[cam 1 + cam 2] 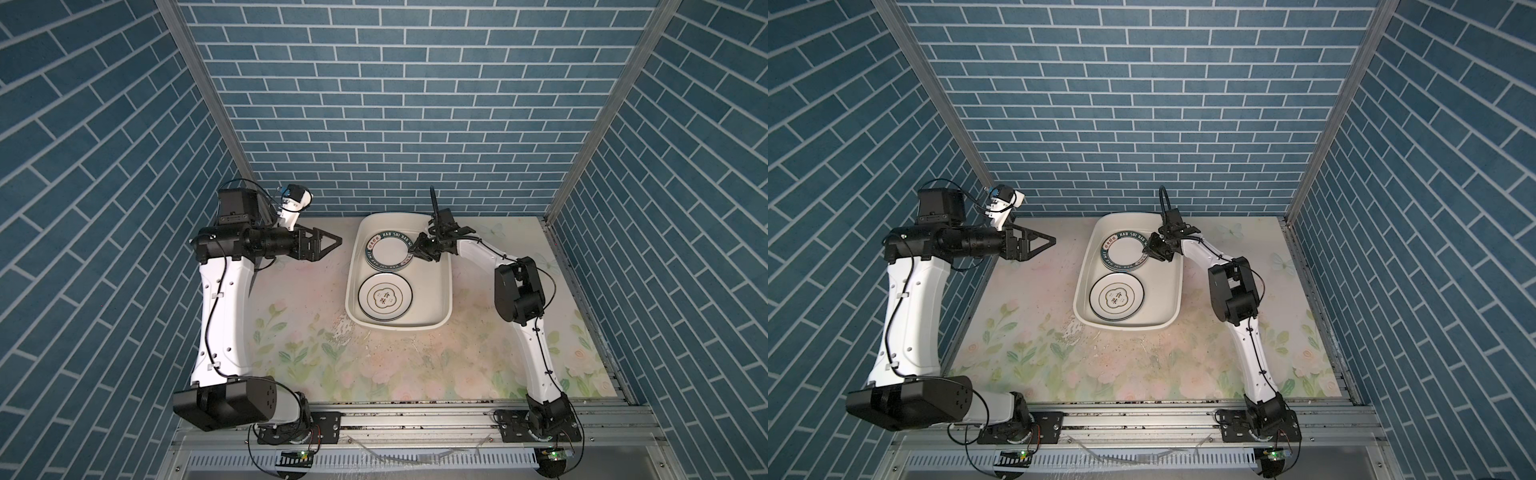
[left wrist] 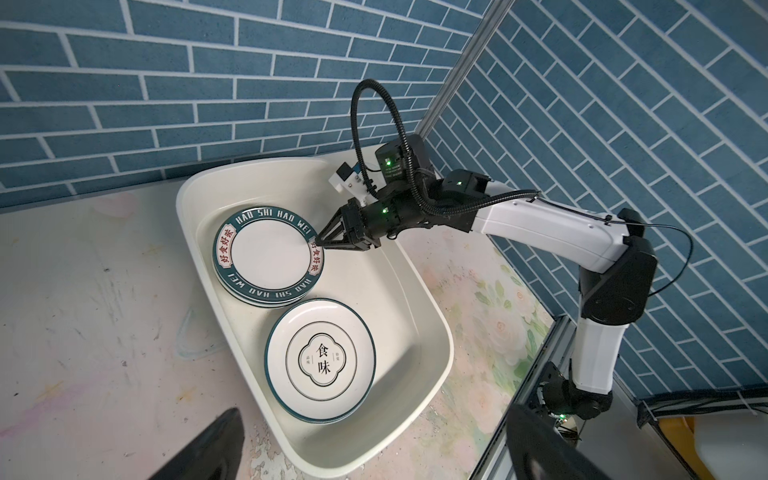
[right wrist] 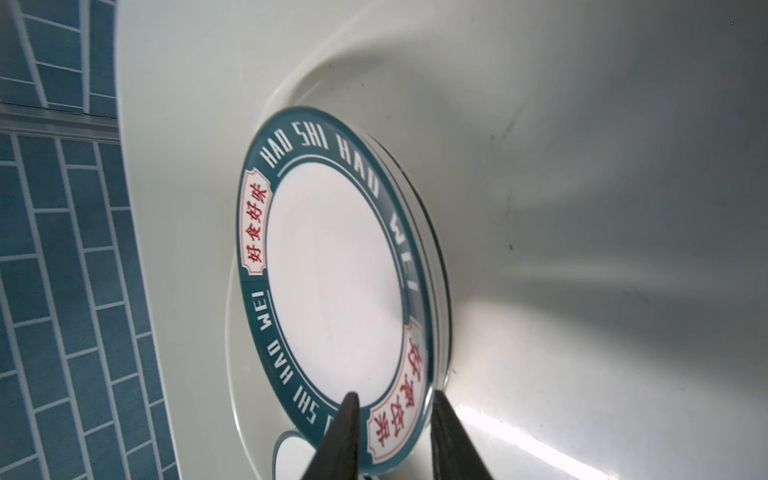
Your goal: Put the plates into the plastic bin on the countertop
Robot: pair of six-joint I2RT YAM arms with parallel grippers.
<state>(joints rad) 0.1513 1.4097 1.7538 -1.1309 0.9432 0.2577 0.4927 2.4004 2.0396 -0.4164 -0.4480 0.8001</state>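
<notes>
Two plate stacks [image 1: 385, 298] sit in the plastic bin [image 1: 434, 291], right gripper [image 2: 319, 242] part open around the 12 o'clock stack's top plate [image 2: 269, 254] at its 3 o'clock rim, left gripper [image 1: 332, 242] wide apart at 9 o'clock, countertop [image 1: 374, 365] showing no loose plates: likely only withdrawal remains.

Soft, even light; glare on the plastic bin [image 3: 519, 324]; edges bowed.

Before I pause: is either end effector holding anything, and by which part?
The right end effector holds nothing, its fingers parted around the top green-rimmed plate's rim, at the red panel; the left end effector holds nothing.
</notes>
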